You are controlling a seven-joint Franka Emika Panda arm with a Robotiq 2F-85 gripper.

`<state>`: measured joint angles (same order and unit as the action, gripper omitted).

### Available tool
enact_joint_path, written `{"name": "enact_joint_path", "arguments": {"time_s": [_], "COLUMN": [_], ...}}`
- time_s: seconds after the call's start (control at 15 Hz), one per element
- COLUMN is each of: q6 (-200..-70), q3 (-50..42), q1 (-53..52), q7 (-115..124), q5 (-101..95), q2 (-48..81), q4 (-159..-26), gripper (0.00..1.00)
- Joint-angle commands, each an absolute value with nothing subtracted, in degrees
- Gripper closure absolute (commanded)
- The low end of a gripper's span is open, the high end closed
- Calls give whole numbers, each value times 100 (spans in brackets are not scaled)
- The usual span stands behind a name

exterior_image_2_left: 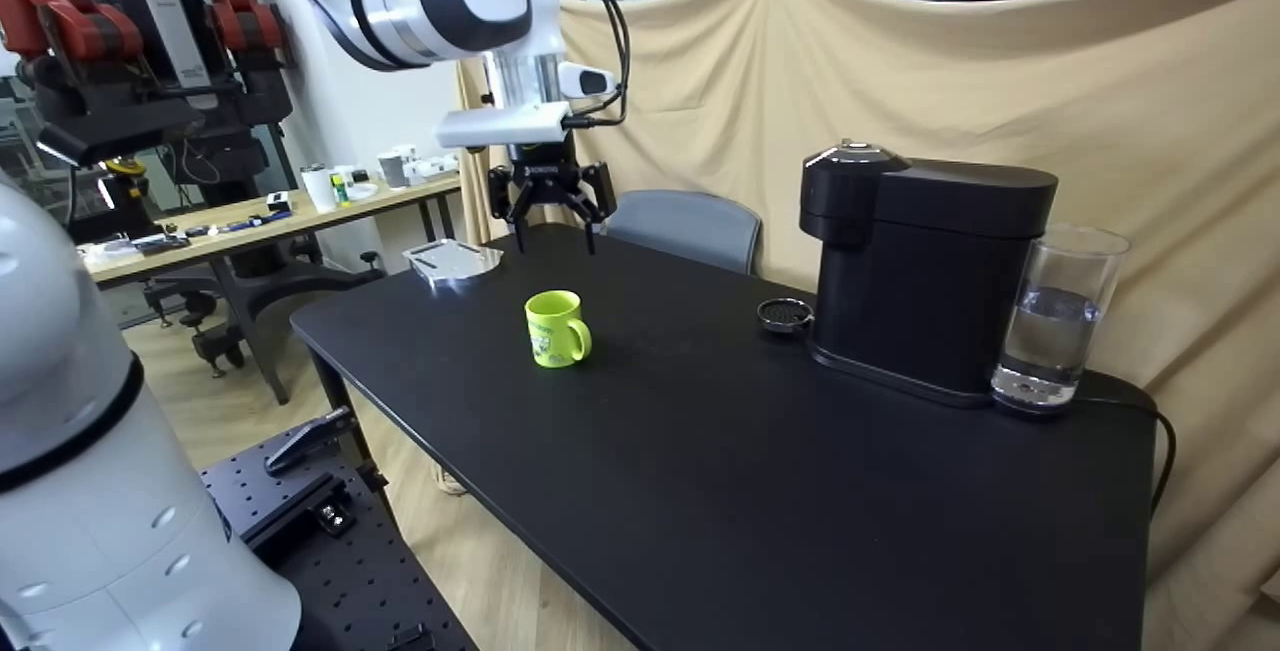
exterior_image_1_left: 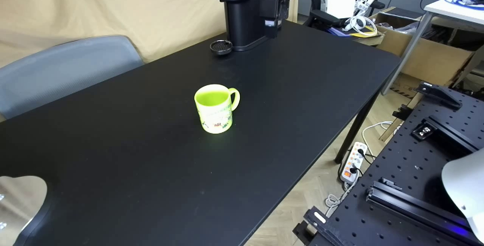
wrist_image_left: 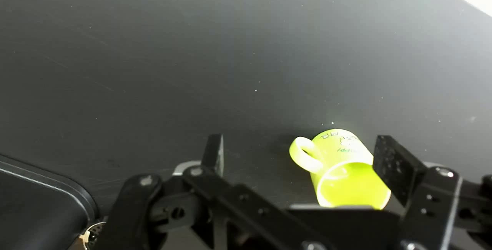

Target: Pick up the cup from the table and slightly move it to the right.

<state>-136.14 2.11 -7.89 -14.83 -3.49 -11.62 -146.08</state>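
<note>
The cup (exterior_image_2_left: 553, 329) stands upright on the black table (exterior_image_2_left: 800, 511), handle out to the side. The gripper (exterior_image_2_left: 555, 239) hangs above the table, fingers (wrist_image_left: 394, 167) spread wide, gripping nothing; it's apart from the cup, tho how far is hard to judge. In the wrist view one finger covers a bit of the cup & the gripper's body cuts off the rim's lower edge. Print on the cup is too small to read in both exterior views; wrist view gives some lettering, not fully legible. Same view, lower left: a dark rounded shape (wrist_image_left: 34, 204) runs out of frame (can't say what it is).

In an exterior view the coffee machine (exterior_image_1_left: 249, 11) loses its top & the metal plate (exterior_image_1_left: 22, 200) is cut by the pic edge; that view alone has the power strip (exterior_image_1_left: 353, 163) on the floor nr a table leg. In an exterior view a glass of water (exterior_image_2_left: 1055, 321) is just beside the machine, touching or not can't tell, & the chair (exterior_image_2_left: 685, 226) has its lower part hidden behind the table.
</note>
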Motion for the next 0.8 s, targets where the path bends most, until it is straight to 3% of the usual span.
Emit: {"name": "enact_joint_path", "arguments": {"time_s": [0.0,0.73], "q6": [-13604,-15985], "q3": [263,906], "q1": [-733,-861], "q7": [-1494,-2729], "q5": [-333,569], "q2": [-1164,1282], "q4": [-14596,-13435], "gripper": [0,0]}}
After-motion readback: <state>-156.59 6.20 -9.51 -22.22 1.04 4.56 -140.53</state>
